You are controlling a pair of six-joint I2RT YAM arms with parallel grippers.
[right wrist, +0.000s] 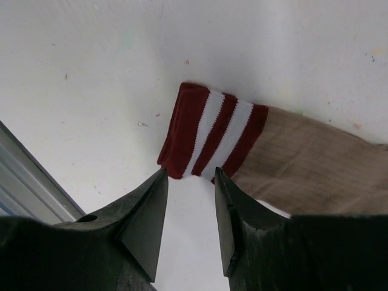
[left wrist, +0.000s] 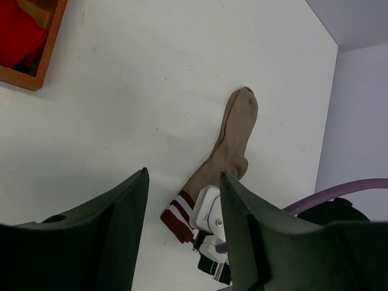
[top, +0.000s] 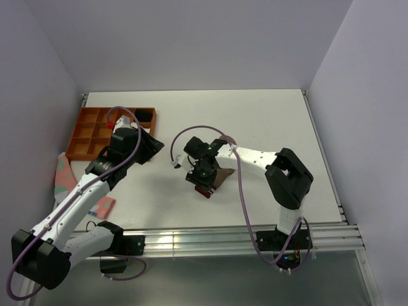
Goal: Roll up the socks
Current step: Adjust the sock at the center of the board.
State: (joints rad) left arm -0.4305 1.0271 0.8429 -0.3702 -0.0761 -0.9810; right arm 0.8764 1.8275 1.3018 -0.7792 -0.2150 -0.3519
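The right gripper (right wrist: pixel 191 176) points down at the surface (right wrist: pixel 91 73), its fingers (right wrist: pixel 148 212) only a narrow gap apart with nothing between them. The fingertips sit right at the edge of the striped cuff (right wrist: pixel 212 133); I cannot tell whether they touch it. That cuff, maroon with two white stripes, belongs to the one tan sock (left wrist: pixel 233 142). The sock lies flat near the middle of the surface, toe toward the far-right corner and cuff toward the near edge. From the top view the right gripper (top: pixel 204 185) covers most of the sock (top: pixel 223 178).

The left gripper (left wrist: pixel 183 176) hangs above the surface with its fingers (left wrist: pixel 130 206) about half open, holding and touching nothing. It (top: pixel 155 150) is left of the sock and well apart from it.

One orange compartment tray (top: pixel 81 131) sits in the far-left corner. Red fabric (left wrist: pixel 18 30) fills one compartment, though too little shows to tell what it is, and a black item (top: pixel 145 115) lies in another. Two patterned cloths lie at the left edge: one pink-and-green (top: pixel 64 173), one pinkish (top: pixel 103 205) nearer the near edge.
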